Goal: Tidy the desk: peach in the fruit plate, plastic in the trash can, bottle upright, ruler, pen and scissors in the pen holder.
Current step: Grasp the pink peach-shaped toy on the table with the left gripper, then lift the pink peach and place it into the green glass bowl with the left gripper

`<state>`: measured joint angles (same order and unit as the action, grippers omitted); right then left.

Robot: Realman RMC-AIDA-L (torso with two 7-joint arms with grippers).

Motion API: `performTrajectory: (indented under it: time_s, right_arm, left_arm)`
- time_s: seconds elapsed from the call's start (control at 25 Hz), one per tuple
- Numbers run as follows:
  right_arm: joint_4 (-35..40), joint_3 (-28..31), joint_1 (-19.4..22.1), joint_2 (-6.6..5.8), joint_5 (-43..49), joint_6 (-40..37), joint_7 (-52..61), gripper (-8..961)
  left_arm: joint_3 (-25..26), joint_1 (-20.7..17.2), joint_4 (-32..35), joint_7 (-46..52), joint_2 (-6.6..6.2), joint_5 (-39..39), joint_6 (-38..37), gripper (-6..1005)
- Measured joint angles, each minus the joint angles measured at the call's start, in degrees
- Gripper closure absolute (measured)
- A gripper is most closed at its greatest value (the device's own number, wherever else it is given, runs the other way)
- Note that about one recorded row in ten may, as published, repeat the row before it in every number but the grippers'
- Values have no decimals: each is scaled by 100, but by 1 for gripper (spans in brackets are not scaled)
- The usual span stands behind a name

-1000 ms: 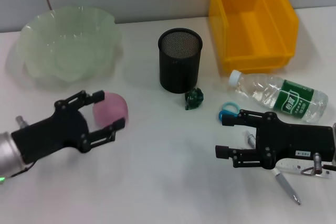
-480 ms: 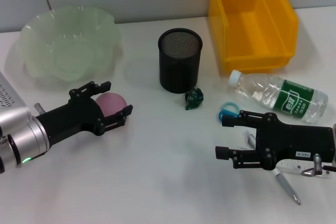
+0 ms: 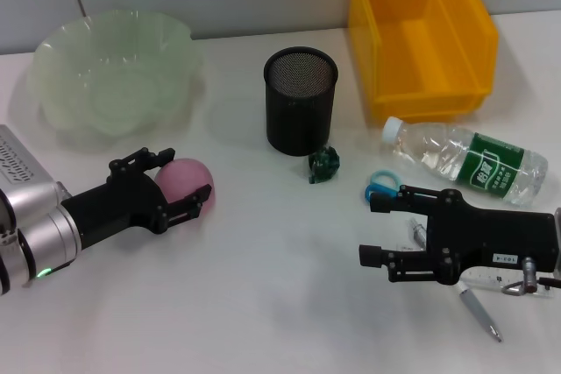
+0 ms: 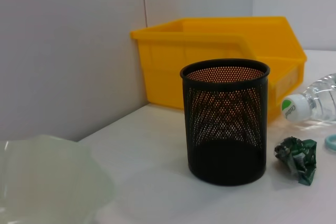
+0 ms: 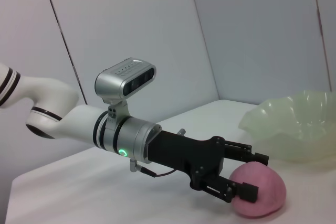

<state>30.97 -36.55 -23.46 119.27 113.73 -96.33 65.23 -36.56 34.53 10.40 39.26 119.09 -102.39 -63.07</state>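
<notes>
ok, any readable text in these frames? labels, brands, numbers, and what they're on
Nothing can be read for certain.
Bottle green label: white print, too blurred to read.
Bottle cap, left wrist view: green mark, not legible.
Right claw body: small white sticker with dark marks, too small to read.
Ruler scale marks: no numbers readable.
Crumpled plastic: no legible print.

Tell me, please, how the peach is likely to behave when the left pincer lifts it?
The peach is round and matte, so it may roll if nudged, yet probably grips well. The left pincer straddles it on the desk.
</notes>
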Motion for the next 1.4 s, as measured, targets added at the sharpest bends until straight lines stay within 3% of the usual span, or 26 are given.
performTrajectory:
  time_s: [0.36, 0.6, 0.68, 0.88, 0.96, 1.12, 1.4]
  right_arm:
    - [-73, -2, -15, 0, 0, 16, 0, 174]
    - [-74, -1, -17, 0, 0, 20, 0, 179]
    - [-74, 2, -14, 0, 0, 19, 0, 181]
    - [-74, 21, -1, 0, 0, 26, -1, 186]
    - [-74, 37, 0, 0, 0, 24, -1, 187]
    - [-74, 44, -19, 0, 0, 3, -1, 191]
    - [-81, 3, -56, 0, 0, -15, -1, 197]
  left_arm:
    - [-17, -13, -12, 105, -16, -11, 22, 296]
    - [-51, -11, -12, 118, -15, -6, -61, 551]
    - [136, -58, 31, 139, -38, 68, -652, 563]
    - [366, -75, 223, 142, -53, 208, -1045, 595]
    - [531, -43, 422, 127, -47, 722, -1135, 610]
    - [656, 222, 438, 42, -39, 1765, -583, 647]
    - [665, 744, 281, -457, -7, 2362, 645, 709]
